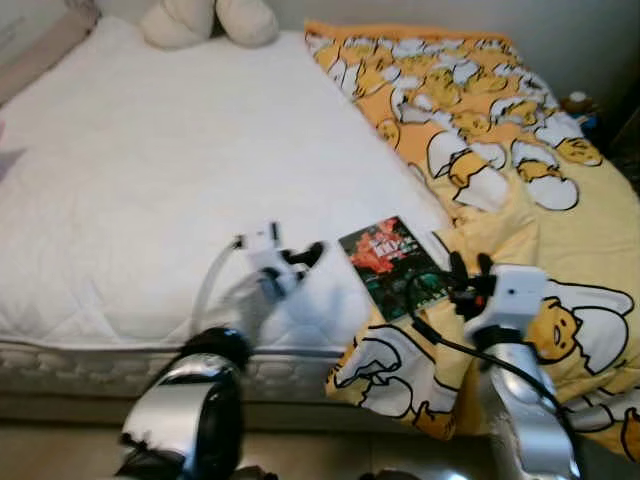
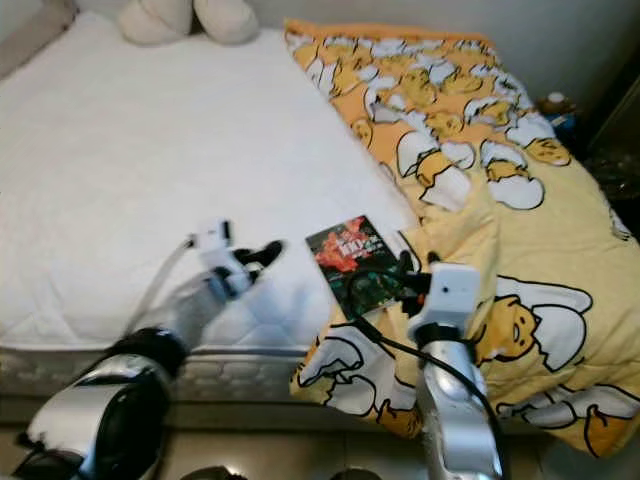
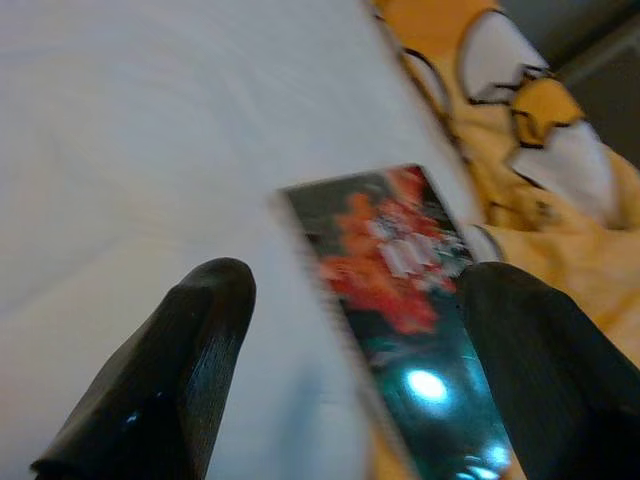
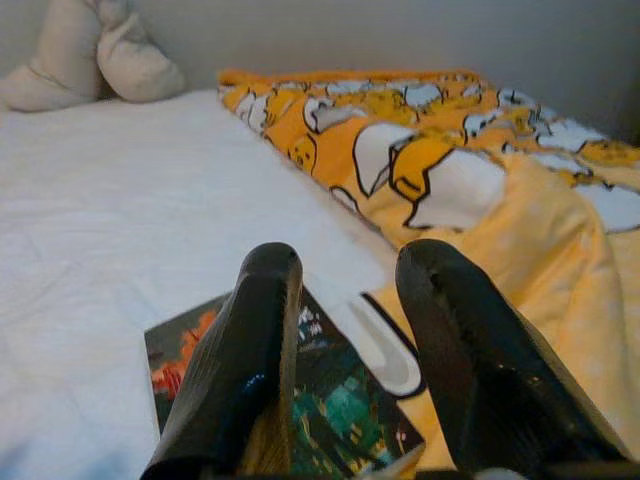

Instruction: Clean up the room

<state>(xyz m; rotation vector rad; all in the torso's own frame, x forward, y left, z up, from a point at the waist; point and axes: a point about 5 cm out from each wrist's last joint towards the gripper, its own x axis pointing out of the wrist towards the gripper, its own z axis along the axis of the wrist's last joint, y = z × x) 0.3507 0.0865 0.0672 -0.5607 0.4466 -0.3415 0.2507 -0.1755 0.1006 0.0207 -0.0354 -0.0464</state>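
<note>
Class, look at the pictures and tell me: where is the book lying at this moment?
The book lies flat on the white mattress near the bed's front edge, its right side against the yellow blanket, between the left gripper and the right gripper.

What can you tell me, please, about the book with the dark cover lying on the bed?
The thin, glossy book with a dark green and black cover and a red-orange picture lies flat and closed, face up, near the foot edge of the white quilted mattress. Its far side meets the rumpled yellow duvet with egg cartoon prints. The left gripper hovers just beside it, jaws open; the right gripper hangs by its near corner, jaws open. Neither visibly touches it.
</note>
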